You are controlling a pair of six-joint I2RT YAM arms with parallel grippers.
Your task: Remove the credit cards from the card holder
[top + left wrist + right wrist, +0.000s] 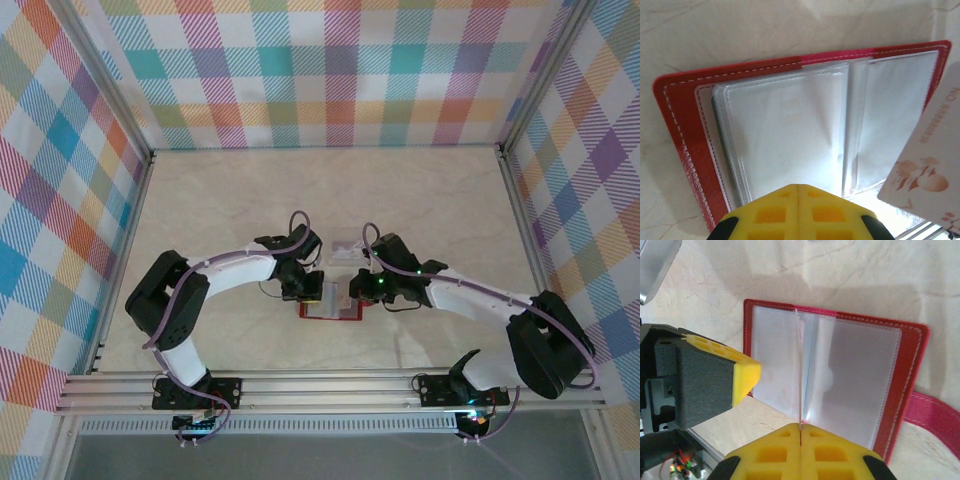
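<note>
— Red holder (330, 311), where is it?
— Lying open on the table (430, 200), clear sleeves (790, 135) facing up.
— Left gripper (798, 192)?
— Closed tight at the holder's edge, most likely pinching it.
— Right gripper (800, 432)?
— Clamped on a thin sheet seen edge-on, probably the pale printed card (922, 150) tilted above one page.

Both arms reach forward from their bases and bend inward, so the wrists nearly meet at mid-table. The left gripper (302, 290) points down, its yellow pads (775, 215) pressed almost together. The right gripper (357, 290) sits just beside it, pads (830, 455) closed on a card (799, 380) held edge-on.
</note>
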